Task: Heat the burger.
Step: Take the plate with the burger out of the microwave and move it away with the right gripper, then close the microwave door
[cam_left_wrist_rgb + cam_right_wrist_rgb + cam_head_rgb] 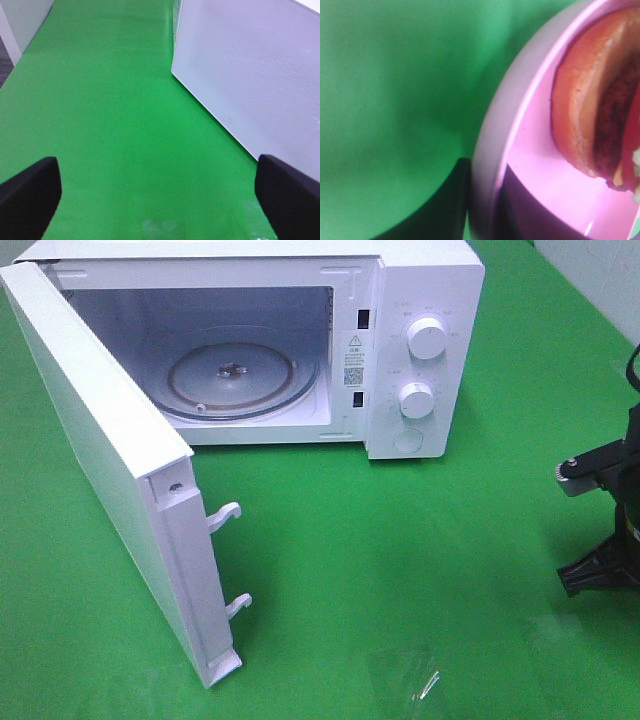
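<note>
Plate [520, 175] rim pinched between right gripper [485, 200] fingers, burger [590, 100] aboard.
Thin rim hold could tip it; left gripper [157, 192] spread, empty.

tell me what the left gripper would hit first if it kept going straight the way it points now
Probably nothing soon: ahead of the open left gripper lies bare green table. The white microwave door stands off to one side; depth is unclear.

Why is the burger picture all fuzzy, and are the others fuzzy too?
Right wrist view: the camera sits very close, so the burger and pink plate look soft and stretched. Left wrist view: the microwave door and the dark fingers are slightly blurred. Exterior high view: sharp, with soft shadows under the microwave.
</note>
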Controlling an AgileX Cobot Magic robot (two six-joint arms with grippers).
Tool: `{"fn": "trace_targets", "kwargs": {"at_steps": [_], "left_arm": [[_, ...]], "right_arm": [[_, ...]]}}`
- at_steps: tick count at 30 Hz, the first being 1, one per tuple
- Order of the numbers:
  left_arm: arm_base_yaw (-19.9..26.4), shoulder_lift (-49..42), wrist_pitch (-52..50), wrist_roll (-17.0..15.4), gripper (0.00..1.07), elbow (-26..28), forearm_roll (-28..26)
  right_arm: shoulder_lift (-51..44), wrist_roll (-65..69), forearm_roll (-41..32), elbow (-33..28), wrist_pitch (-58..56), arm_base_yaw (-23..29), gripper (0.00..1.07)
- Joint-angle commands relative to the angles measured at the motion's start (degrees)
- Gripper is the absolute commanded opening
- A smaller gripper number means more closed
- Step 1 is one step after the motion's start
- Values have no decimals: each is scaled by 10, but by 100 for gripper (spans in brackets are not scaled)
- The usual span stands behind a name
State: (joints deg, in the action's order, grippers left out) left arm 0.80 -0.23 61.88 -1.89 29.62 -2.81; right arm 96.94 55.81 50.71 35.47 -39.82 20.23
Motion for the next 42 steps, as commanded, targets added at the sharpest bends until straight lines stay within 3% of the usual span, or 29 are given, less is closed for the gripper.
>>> {"fn": "trace_targets", "kwargs": {"at_steps": [1, 6, 8, 17, 19, 21, 25, 32, 42], "left_arm": [[1, -10, -8, 2, 100, 1, -1], [1, -10, -8, 2, 100, 1, -1], [1, -10, -8, 2, 100, 1, -1], [1, -10, -8, 2, 100, 1, -1], [1, -10, -8, 2, 100, 1, -1], [1, -10, -8, 2, 100, 1, -1], [1, -10, -8, 2, 100, 1, -1], [1, -10, -8, 2, 100, 1, -1], [1, -10, -8, 2, 100, 1, -1]], "right_arm": [[-3, -4, -6, 15, -13, 0, 26], [-3, -62, -54, 34, -15, 0, 41], [-18, -144, -119, 50, -12, 0, 47], [-124, -305, -221, 64, 5, 0, 54], [-166, -347, -256, 64, 12, 0, 60], [-235, -429, -328, 64, 14, 0, 80], [-284, -481, -383, 64, -3, 0, 89], [-363, -533, -454, 64, -48, 0, 86], [-481, -536, -461, 36, -91, 0, 84]]}}
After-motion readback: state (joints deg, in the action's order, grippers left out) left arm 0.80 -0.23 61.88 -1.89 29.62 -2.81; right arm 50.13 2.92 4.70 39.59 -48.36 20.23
